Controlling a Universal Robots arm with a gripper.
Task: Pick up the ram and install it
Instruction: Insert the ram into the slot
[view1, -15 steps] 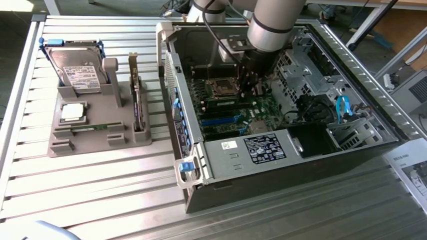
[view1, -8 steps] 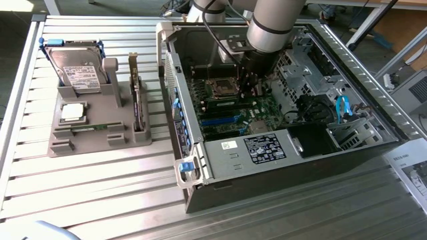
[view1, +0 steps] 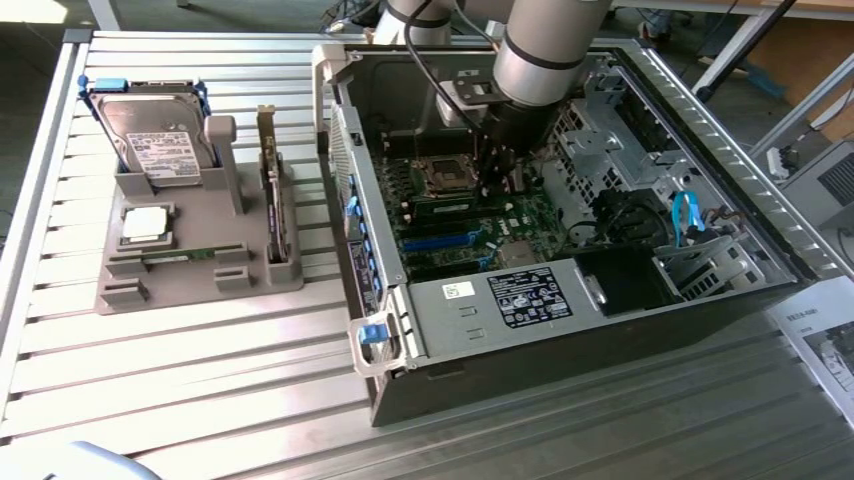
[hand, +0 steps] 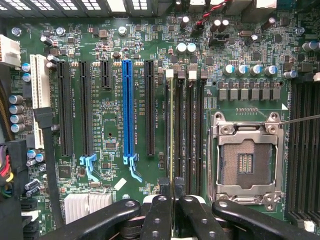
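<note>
Exterior view first: a ribbed aluminium counter (view1: 200, 380) carries a black tower computer case (view1: 561, 365) lying open on its side. The grey robot arm (view1: 541, 50) reaches down into the case over the green motherboard (view1: 487, 225). To the exterior view's left of the case sits a grey moulded parts holder (view1: 160, 285). In it stand a silver boxy hard drive with a white label (view1: 158, 135) and an upright dark expansion card (view1: 274, 200). A second narrow green stick (view1: 180, 254) lies flat near the holder's front.

From the wrist view, the black pincer (hand: 172, 189) is clamped on the ram (hand: 172, 125), a long thin green circuit-board stick seen edge-on. The ram runs along one of the black memory slots, between the blue expansion slot (hand: 128, 107) and the silver processor socket (hand: 246, 160). The fingers (hand: 161, 200) press close together on its near end. Whether the ram is fully seated, I cannot tell.
</note>
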